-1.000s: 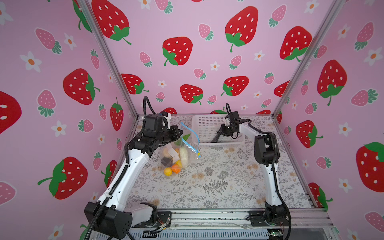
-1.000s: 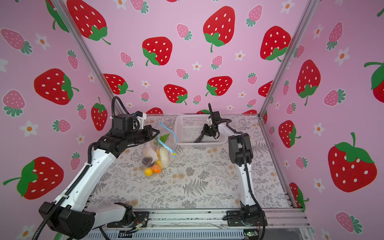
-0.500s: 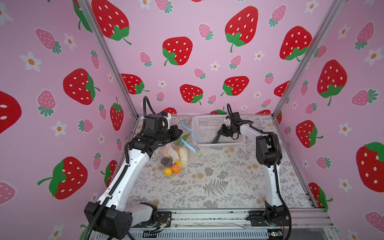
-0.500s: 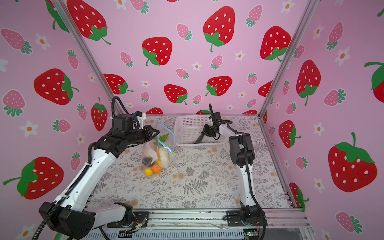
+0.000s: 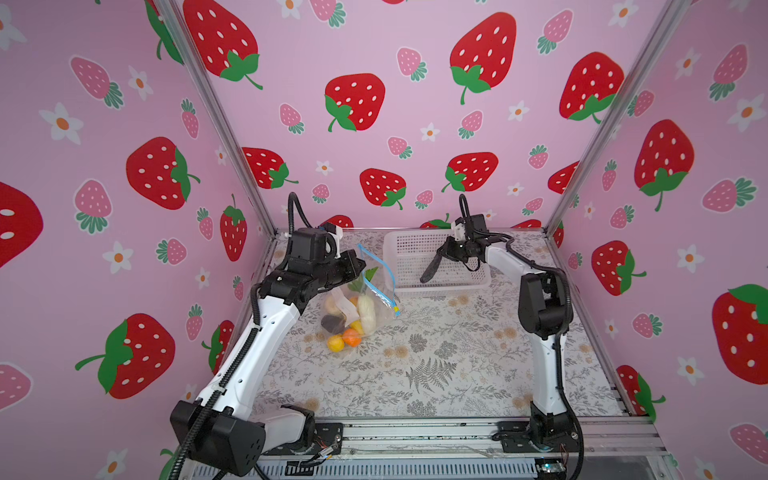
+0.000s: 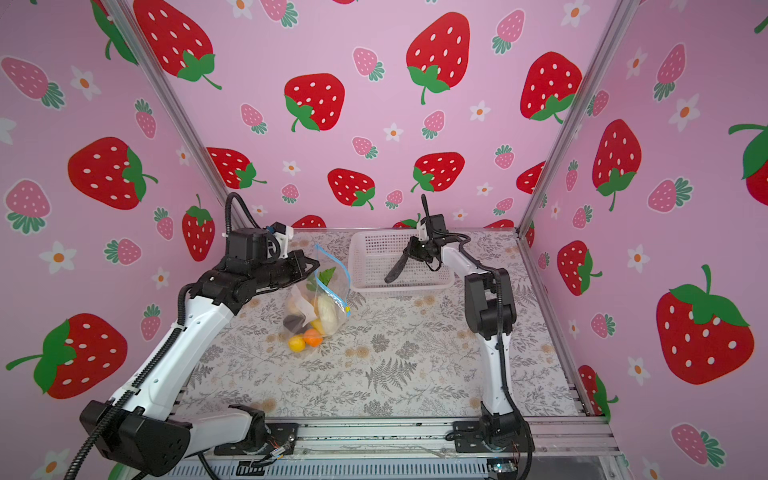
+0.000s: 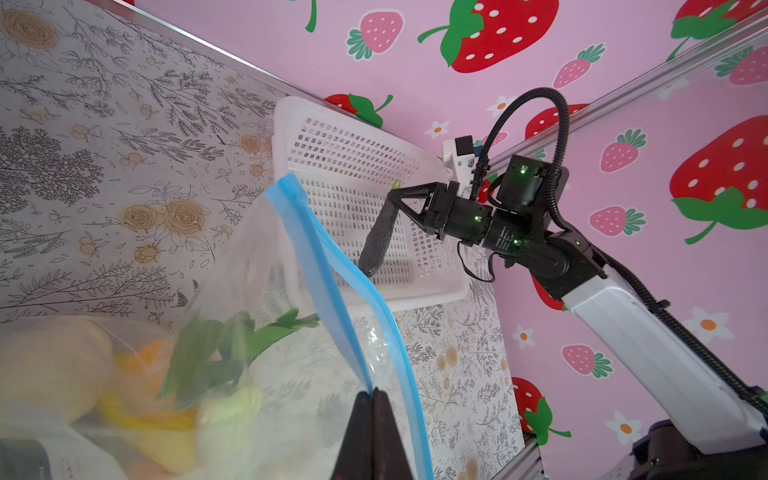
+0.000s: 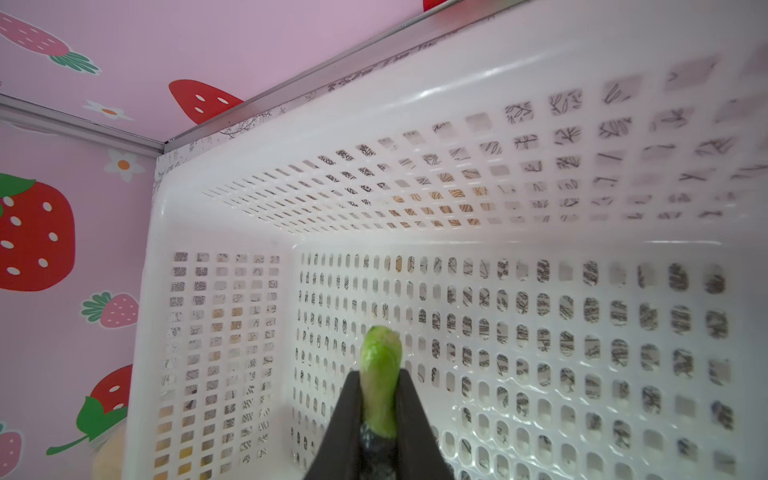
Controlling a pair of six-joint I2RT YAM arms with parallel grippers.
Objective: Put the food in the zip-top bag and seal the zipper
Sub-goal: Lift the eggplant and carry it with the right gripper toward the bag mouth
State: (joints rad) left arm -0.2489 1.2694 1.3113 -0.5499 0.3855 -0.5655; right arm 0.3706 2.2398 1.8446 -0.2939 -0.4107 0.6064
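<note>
The left gripper (image 5: pixel 360 266) has its black jaws pressed together on the zipper (image 5: pixel 380 276), a narrow, smooth, light blue strip. In the left wrist view the tapered fingertips (image 7: pixel 359 424) pinch one lip of the strip while the other lip bows away, so the mouth gapes. The zip-top bag (image 5: pixel 353 309) hangs from that pinch, clear and crinkly, with its lower end on the table mat (image 5: pixel 415 365), a flat sheet printed with grey ferns and tan flowers. The strip ends in a small yellowish tab at the bag's right corner.

Inside the bag lies the food (image 5: pixel 351 328). A round yellow piece and a round orange one are nearest. Behind them are a matte dark lump, a beige lump and a long smooth white piece, with green leaves up by the mouth. A white rectangular label (image 5: pixel 345 306) sits on the bag's wall, its print too small to read.

To the right and farther back stands a white plastic basket (image 5: pixel 409 245), rectangular, its walls and floor perforated with small slots. Over it, the right gripper (image 5: pixel 446 254) pinches the pale green stem end of a long dark piece (image 5: pixel 430 269). The piece is eggplant-shaped and hangs tilted inside the basket.
</note>
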